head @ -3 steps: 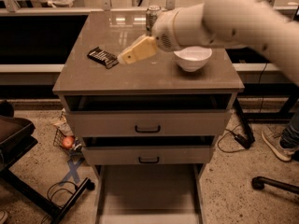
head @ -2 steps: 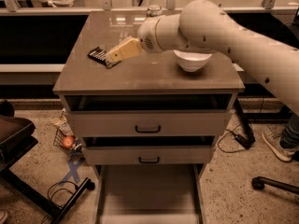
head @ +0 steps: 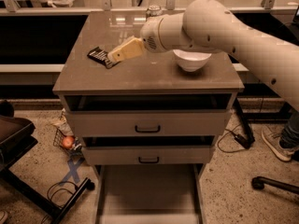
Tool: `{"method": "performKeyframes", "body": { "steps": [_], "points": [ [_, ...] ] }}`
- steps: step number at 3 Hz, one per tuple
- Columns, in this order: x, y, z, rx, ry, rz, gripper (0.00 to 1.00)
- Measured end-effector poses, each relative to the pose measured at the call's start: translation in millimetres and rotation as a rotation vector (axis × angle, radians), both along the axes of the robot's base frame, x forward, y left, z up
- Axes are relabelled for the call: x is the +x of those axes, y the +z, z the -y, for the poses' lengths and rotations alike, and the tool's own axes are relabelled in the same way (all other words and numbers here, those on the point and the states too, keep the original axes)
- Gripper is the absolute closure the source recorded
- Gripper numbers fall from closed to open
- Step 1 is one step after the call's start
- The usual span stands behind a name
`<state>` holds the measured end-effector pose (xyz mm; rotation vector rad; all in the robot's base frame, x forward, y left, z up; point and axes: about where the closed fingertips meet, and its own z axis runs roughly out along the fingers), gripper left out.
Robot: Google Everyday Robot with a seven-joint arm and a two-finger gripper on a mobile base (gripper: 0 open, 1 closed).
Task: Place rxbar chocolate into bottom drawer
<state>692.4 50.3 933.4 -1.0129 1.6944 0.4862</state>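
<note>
Up top, the tan wedge-shaped gripper [head: 112, 59] hangs over by the flat black rxbar chocolate [head: 96, 55], not touching it; its grip cannot be told.

Dim, warm light; glare patches on the cabinet top [head: 140, 76], behind the tool [head: 113, 58] at its left.

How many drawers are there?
3, stacked: the top drawer, the middle drawer below it, and the bottom drawer pulled open, lowest of all. The claw is up at the rxbar chocolate.
</note>
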Motion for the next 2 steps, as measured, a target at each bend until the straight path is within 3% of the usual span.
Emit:
{"method": "performKeyframes", "body": {
  "steps": [1,2],
  "points": [
    [16.9,-30.7,-46.9,0.016,0.073,-0.023,0.0],
    [28.3,-55.4,-77.8,0.027,0.119,-0.047,0.0]
  ]
}}
